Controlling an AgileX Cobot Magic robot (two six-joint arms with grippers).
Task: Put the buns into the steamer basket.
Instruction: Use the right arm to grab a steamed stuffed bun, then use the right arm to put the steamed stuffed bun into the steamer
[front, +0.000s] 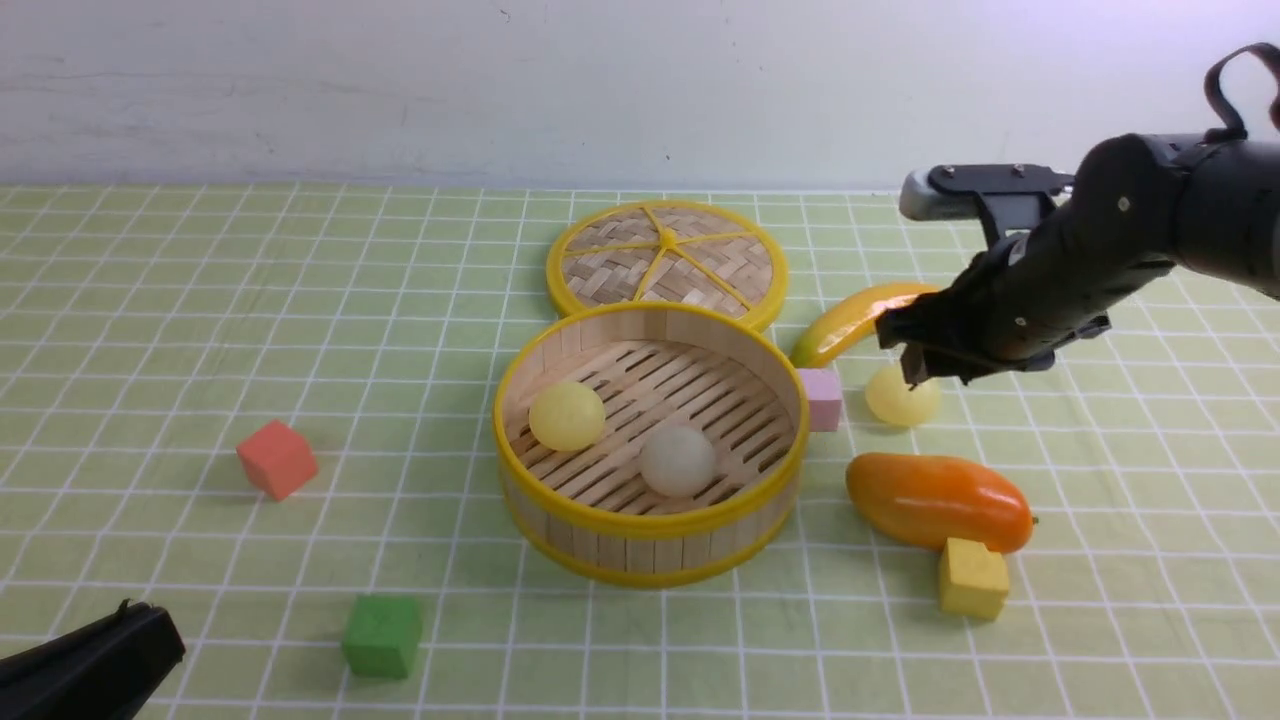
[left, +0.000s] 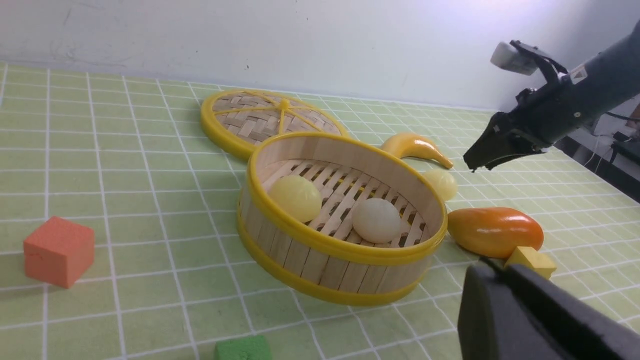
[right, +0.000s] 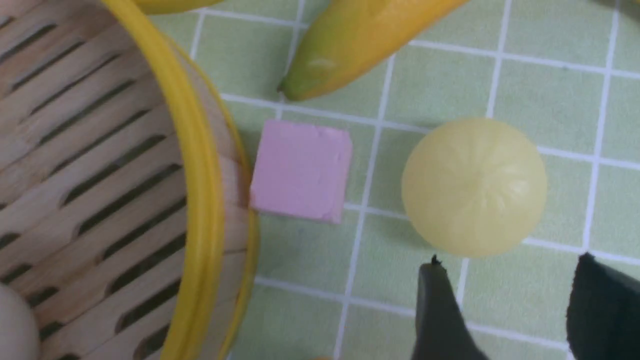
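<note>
Right gripper (front: 912, 372): two black fingers (right: 440, 320) stand apart, nothing between them. It slants down from the robot's right and hangs over the outer bun (front: 903, 397), tips close by that bun's edge; contact cannot be confirmed. Left gripper (front: 90, 665) sits low at the near left; its jaws are together.

Outer bun: pale translucent yellow, round, flat side down on the green checked cloth (front: 200, 300), dome up, faint pleats running out from the crown. No long axis. It lies right of the steamer basket (front: 650, 530), outside it, with a pink cube (front: 822, 398) between the two, against the basket wall, and a banana (front: 850, 320) just behind.

Steamer basket: upright, open side up, slat wall, slatted floor, yellow rims. Inside, a second yellow bun (front: 567, 415) on the left of the floor and an off-white bun (front: 678, 461) nearer the front, both dome up, apart from each other.

Woven lid (front: 667, 262) lies flat behind the basket. Orange mango (front: 938, 500) and yellow cube (front: 972, 578) lie near its front right.
</note>
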